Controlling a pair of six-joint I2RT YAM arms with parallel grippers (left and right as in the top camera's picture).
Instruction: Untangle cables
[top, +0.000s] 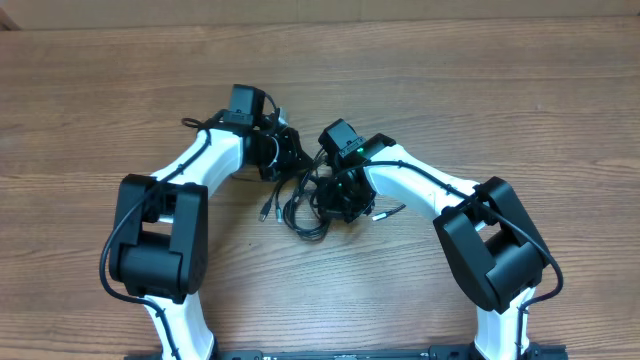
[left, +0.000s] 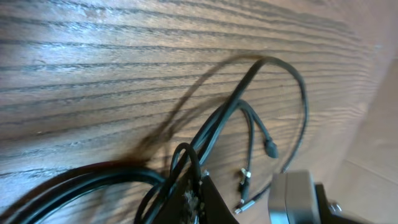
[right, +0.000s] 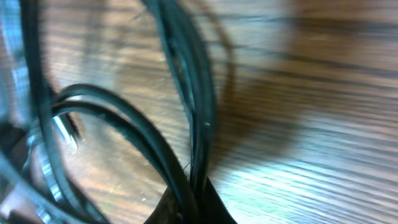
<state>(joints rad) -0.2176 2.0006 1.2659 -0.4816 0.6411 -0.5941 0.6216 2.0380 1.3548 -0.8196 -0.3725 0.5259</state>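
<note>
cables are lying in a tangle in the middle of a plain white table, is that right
Not quite. The table is brown wood with visible grain, not plain white, as the overhead view shows. The cables are lying in a tangle in the middle of that wooden table.

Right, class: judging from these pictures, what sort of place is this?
Probably a robotics lab or test bench: two white-and-black robot arms standing at a brown wood-grain table, with a tangle of thin black cables between them.

Matt grained wood table (top: 500, 80), smooth slightly glossy black cables (top: 300, 215), shiny metal plug tips (left: 244, 202)
</note>
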